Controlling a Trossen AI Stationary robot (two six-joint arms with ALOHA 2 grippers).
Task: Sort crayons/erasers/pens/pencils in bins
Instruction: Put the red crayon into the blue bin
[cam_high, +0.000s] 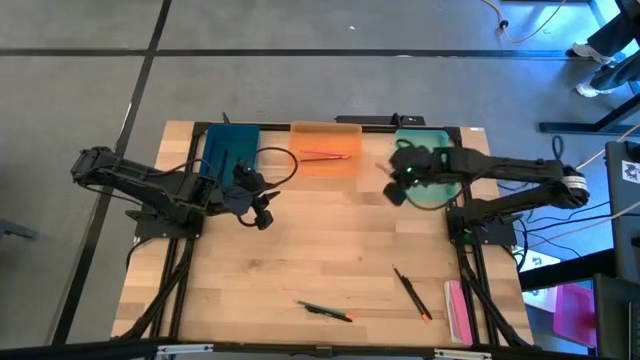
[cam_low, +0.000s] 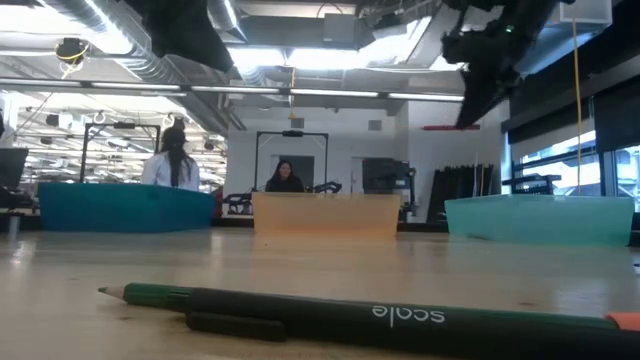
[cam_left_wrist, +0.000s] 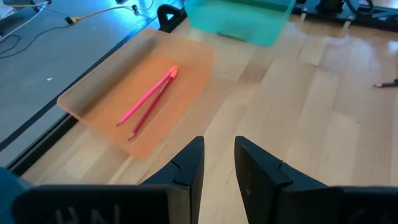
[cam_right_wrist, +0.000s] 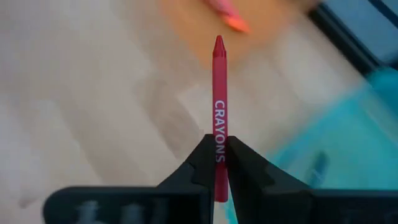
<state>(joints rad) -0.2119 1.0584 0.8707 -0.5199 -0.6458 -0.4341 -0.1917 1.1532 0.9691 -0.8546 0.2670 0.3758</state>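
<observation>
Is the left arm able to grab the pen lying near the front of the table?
Probably yes. The left gripper is empty with fingers open, and bare table lies between it and the pen. The right gripper is away, holding a red crayon.

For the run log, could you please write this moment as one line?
right gripper: shut on red crayon, by mint bin | left gripper: open, empty, near orange bin

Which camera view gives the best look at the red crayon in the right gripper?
The right wrist view: the red crayon fills the middle, label readable, clamped between the right gripper fingers. The high view shows only a small red sliver beside the mint bin. The low view shows it only as a small red bar, and the left wrist view does not show it.
</observation>
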